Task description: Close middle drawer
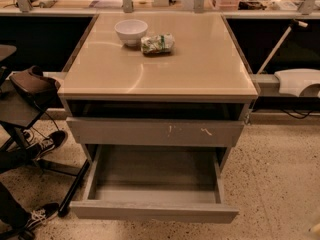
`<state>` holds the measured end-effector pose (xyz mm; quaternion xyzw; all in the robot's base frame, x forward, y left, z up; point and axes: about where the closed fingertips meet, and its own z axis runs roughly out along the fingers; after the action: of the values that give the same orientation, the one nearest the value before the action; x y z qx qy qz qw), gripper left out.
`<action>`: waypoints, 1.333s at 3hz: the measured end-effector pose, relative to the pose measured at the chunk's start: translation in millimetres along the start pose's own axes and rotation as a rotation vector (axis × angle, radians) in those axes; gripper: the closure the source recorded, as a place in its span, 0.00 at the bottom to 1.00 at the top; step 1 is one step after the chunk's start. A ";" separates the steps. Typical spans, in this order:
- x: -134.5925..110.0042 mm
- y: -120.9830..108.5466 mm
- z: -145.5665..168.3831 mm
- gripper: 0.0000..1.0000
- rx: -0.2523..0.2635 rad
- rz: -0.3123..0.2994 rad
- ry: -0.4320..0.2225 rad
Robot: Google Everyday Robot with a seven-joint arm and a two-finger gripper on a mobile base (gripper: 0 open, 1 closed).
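Observation:
The middle drawer [152, 211] is a wide, shallow grey drawer pulled far out of the cabinet toward the camera. Its plain flat front panel faces me low in the view, and its grey inside [155, 171] holds nothing. Above it, the grey drawer front with two white scuff marks [155, 132] stands slightly out from the cabinet, with a dark gap over it. The lowest drawer front is hidden behind the open drawer. My gripper is out of view.
A white bowl [131, 31] and a green-and-white snack bag [157, 43] sit on the beige cabinet top [200, 69]. A stand with a dark object [30, 86] and a person's sneakers [47, 143] are at left. A white object [297, 81] is at right.

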<state>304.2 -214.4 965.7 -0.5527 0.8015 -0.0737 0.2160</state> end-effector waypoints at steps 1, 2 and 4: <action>13.0 34.7 8.0 0.00 0.082 0.065 -0.090; 47.1 69.3 67.8 0.00 0.029 0.152 -0.092; 119.6 152.5 189.8 0.00 -0.238 0.283 0.007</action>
<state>219.7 -243.6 709.6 -0.4556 0.8752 0.0507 0.1548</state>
